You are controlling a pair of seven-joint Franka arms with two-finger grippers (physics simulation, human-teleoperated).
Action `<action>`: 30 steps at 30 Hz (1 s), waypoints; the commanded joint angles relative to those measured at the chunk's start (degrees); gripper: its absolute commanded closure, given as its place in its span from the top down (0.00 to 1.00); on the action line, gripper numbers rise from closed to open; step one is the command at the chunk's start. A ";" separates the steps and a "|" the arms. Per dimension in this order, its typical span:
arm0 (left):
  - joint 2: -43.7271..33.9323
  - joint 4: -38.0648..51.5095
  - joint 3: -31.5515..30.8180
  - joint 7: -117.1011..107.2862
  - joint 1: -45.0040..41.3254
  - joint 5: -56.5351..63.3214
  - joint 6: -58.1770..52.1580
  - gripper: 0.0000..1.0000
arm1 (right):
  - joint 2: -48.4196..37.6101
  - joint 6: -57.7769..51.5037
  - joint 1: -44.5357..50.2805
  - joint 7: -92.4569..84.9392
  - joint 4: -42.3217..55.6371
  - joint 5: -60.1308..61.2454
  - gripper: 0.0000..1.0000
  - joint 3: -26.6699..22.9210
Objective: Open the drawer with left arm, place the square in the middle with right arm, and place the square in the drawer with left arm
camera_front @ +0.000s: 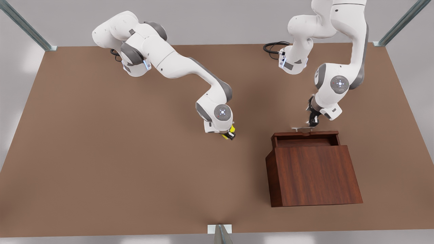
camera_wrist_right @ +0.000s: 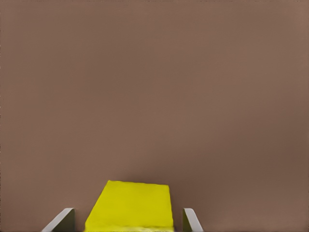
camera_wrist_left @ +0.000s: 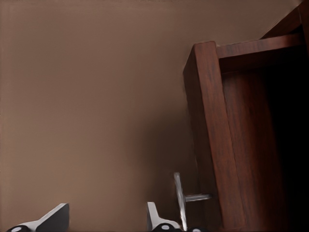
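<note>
The yellow square (camera_wrist_right: 130,205) lies between my right gripper's fingers (camera_wrist_right: 189,220) with a narrow strip of table showing on each side, so the right gripper (camera_front: 230,134) is open around it. This is on the brown tabletop (camera_front: 135,152) near the middle, where the square (camera_front: 232,129) shows beside the wrist. The drawer (camera_front: 305,139) of the reddish-brown cabinet (camera_front: 315,176) is pulled partly out. My left gripper (camera_front: 313,121) hovers open just behind the silver handle (camera_front: 302,128). The handle (camera_wrist_left: 179,198) sits beside one fingertip (camera_wrist_left: 155,220), outside the gap.
The cabinet stands on the front view's right half of the table. Both arm bases are at the far edge, with black cables (camera_front: 273,47) beside them. Metal frame posts (camera_front: 219,234) mark the table's edges and corners.
</note>
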 commanded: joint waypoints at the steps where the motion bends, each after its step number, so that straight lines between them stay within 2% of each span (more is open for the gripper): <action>1: -0.13 0.01 0.02 -0.06 -1.23 -0.14 -0.09 1.00 | -0.36 -0.04 -0.01 -0.09 0.01 -0.03 1.00 -0.04; 3: -0.21 0.10 0.02 -0.41 -1.49 -0.14 -0.36 1.00 | -3.78 -0.57 -1.33 -0.53 -0.08 -0.03 1.00 -0.13; 4: -0.21 0.10 0.02 -0.41 -1.49 -0.14 -0.01 1.00 | -8.44 -3.37 -4.57 -4.39 -1.66 0.15 1.00 -0.13; 6: 0.58 -0.08 0.45 -0.06 -1.32 0.48 7.63 1.00 | -20.83 -9.01 -14.50 -22.22 -9.74 -0.03 1.00 -0.21; 8: 1.02 0.10 6.34 -0.06 -0.88 8.65 16.25 1.00 | -32.69 -11.03 -23.56 -40.06 -18.35 -3.97 1.00 -0.48; 9: 1.19 0.27 6.78 -0.06 -0.88 8.92 17.83 1.00 | -37.27 -11.29 -27.86 -50.69 -22.49 -5.39 1.00 -0.48; 11: 3.30 0.62 6.78 0.03 -0.79 8.92 20.56 1.00 | -41.49 -16.92 -38.32 -71.79 -23.46 -5.30 1.00 -0.48; 14: 5.58 1.24 6.78 0.03 -0.79 9.09 21.18 1.00 | -40.35 -17.00 -44.31 -87.27 -20.47 -6.27 1.00 -0.74; 20: 9.10 5.02 6.70 -0.15 -1.14 9.18 21.61 1.00 | -32.79 -19.64 -45.45 -87.37 -9.58 -5.04 1.00 -0.74; 30: 10.42 4.58 6.43 -0.41 -2.90 8.48 20.73 1.00 | -32.79 -21.49 -45.45 -87.28 -9.57 -4.16 1.00 -0.65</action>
